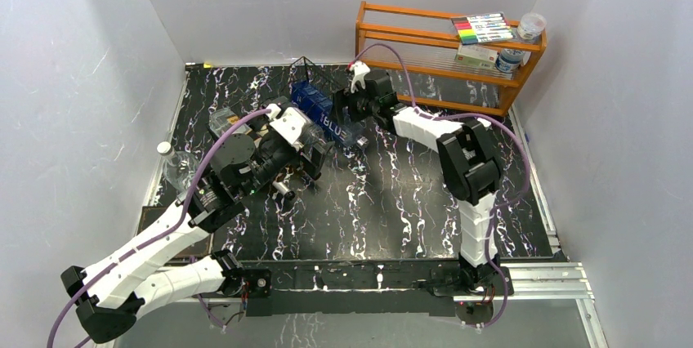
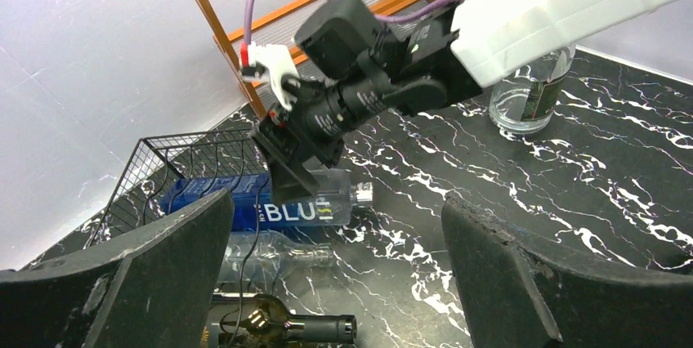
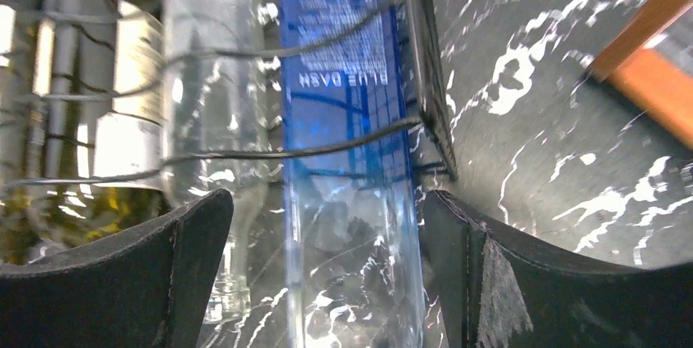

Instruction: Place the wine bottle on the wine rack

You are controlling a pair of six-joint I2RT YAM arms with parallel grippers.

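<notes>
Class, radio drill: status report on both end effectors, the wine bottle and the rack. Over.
Left end effector open, empty. Right end effector open, straddling blue wine bottle. Bottle lying in wire wine rack, neck out. Clear bottle alongside.

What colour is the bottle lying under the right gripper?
Blue bottle, white lettering; clearest in left wrist view.

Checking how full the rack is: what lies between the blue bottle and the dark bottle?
A clear glass bottle lies between the blue bottle and the dark bottle, seen in the left wrist view.
</notes>
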